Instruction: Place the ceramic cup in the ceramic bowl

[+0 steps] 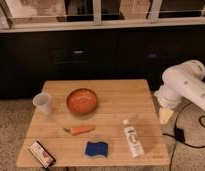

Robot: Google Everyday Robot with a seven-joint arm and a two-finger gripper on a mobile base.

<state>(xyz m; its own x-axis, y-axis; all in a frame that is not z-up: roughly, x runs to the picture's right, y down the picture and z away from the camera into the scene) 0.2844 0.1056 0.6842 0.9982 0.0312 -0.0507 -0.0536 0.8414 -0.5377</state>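
Observation:
The ceramic cup (42, 103) is small, plain white and stands upright near the left edge of the wooden table (121, 100). The ceramic bowl (82, 101) is round, orange-brown and glossy inside, just right of the cup with a small gap between them. Nothing shows inside the bowl. My white arm (185, 87) is off the table's right side. My gripper (166, 116) hangs down beside the right table edge, far from both the cup and the bowl and holding nothing that I can see.
An orange carrot (80, 130) lies in front of the bowl. A blue sponge (96, 148) and a white labelled bottle (132, 141) lie near the front edge. A snack packet (42, 153) lies at the front left corner. A dark counter wall stands behind.

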